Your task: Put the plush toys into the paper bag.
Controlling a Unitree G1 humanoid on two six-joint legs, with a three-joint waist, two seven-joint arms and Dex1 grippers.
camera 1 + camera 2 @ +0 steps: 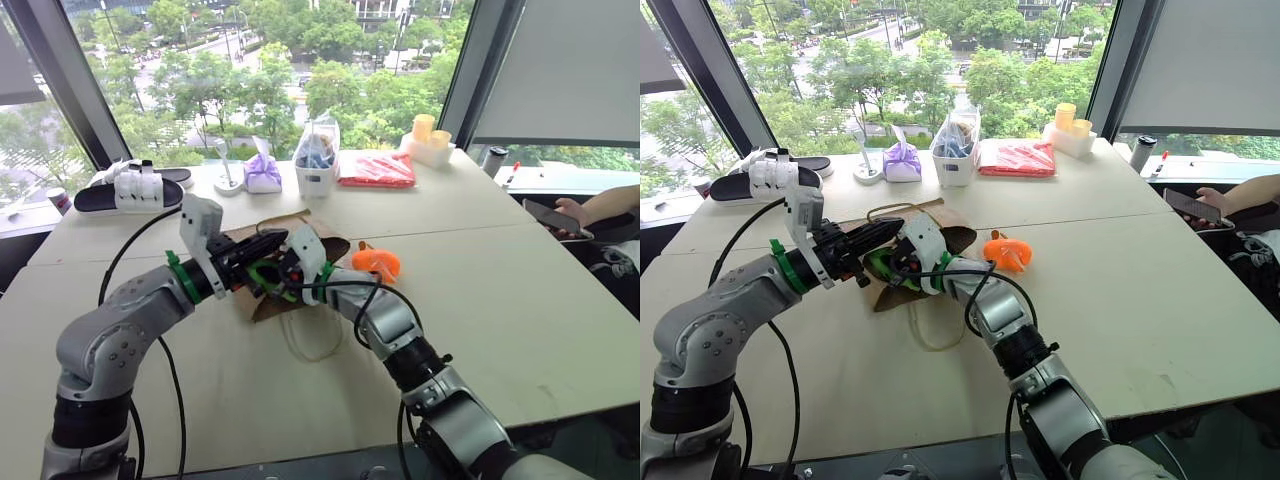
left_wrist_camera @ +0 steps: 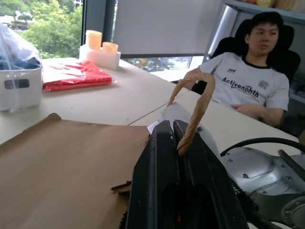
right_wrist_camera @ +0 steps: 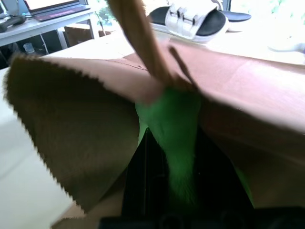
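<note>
— Brown kraft paper bag [image 1: 285, 262] lies mid-table [image 1: 480, 300], its mouth lifted: the left pincer [image 2: 177, 143] is clamped tight on a twisted handle [image 2: 193, 107].

— And the right pincer [image 3: 174, 162]?

— Nearly closed on the lime green plush toy [image 3: 174, 126], at the bag's mouth. The orange plush toy [image 1: 377, 262] sits on the table just right of the bag.

Pale table [image 1: 520, 300] before tall windows [image 1: 300, 60] — green trees outside, daylight, a grey blind [image 1: 560, 70] at right.
</note>
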